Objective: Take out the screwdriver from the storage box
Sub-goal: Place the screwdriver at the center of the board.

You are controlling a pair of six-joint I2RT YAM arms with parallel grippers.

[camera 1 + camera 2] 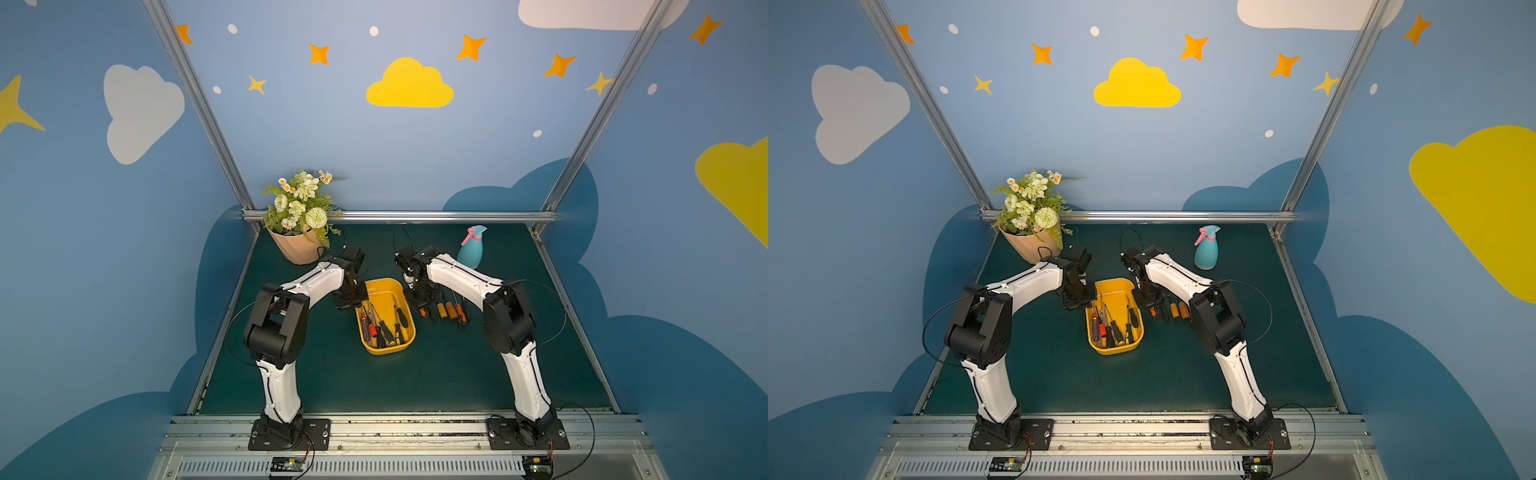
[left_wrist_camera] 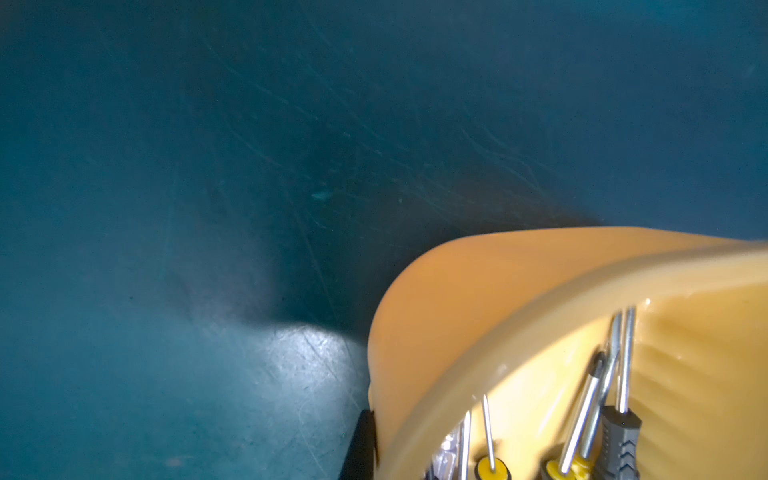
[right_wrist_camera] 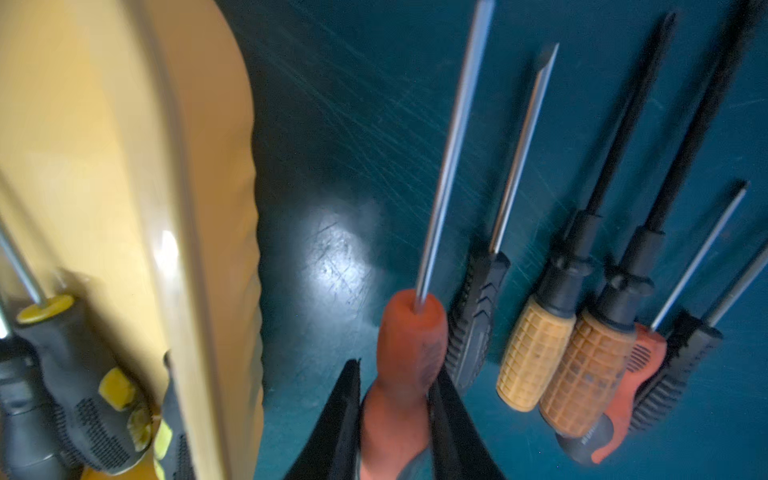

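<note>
Screwdriver (image 3: 411,345) pinched by right claw (image 3: 397,368), clear beside storage box (image 3: 124,166) wall; left claw (image 1: 352,301) clamps its rim.

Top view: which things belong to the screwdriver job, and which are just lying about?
Job: storage box; screwdrivers inside it; orange screwdriver in the right claw; row of screwdrivers beside the box; left claw at the box's rim.
Lying about: flowerpot with flowers; spray bottle.

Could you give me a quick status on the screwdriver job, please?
Left gripper shut at the rim of the box. Right gripper shut on an orange-handled screwdriver, outside the box, beside the row on the table. More screwdrivers in the box.
</note>
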